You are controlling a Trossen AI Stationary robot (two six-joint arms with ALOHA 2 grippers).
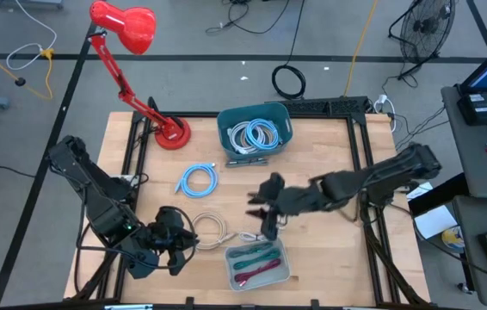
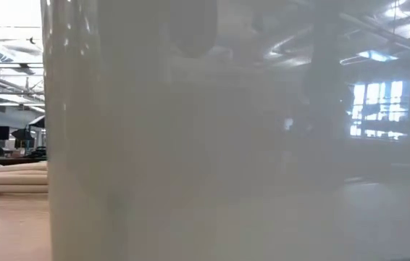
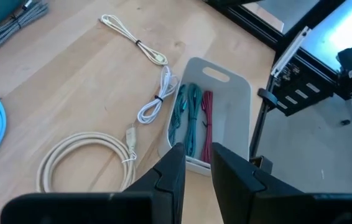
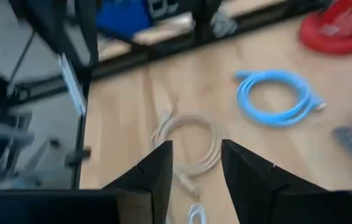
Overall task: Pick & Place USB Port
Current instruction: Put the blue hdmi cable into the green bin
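The USB cables lie in several places on the pale wooden desk (image 1: 329,155). A small white one (image 3: 156,102), tied into a short bundle, rests just beside the white plastic bin (image 1: 280,277) near the front edge. A second thin cream cable (image 3: 132,38) lies stretched out farther along. A larger beige coil (image 1: 212,229) of smooth round cord sits near the left end effector (image 1: 175,250), and a glossy light-blue coil (image 1: 198,179) lies near the middle of the desk. The rectangular bin holds red and teal cables (image 3: 191,118) laid lengthwise. A blue tub (image 1: 254,129) at the back holds light-blue and whitish coils. A red desk lamp (image 1: 127,27) stands on a round base at the back left.

The right end effector (image 1: 268,215) hovers over the desk beside the bin, its fingers apart and empty. The left end effector's fingers stand slightly apart, holding nothing.
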